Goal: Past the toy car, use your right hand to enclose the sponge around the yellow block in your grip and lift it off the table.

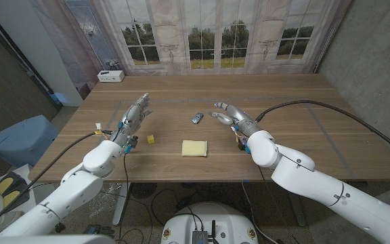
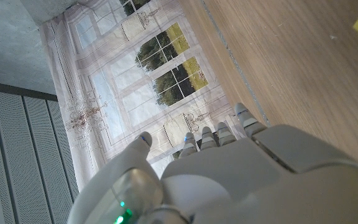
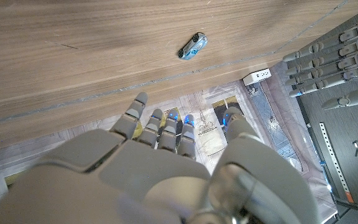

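Note:
A pale yellow sponge lies flat on the wooden table, near its front middle. A small yellow block sits apart from it, toward my left. The blue toy car stands behind the sponge. My right hand hovers just right of the car with its fingers spread and holds nothing. My left hand is behind the block, fingers stretched out and empty; the right wrist view catches the left hand too.
A white box stands at the table's far left corner. Curtains and windows run behind the far edge. A blue bin stands on the floor beside the table's left side.

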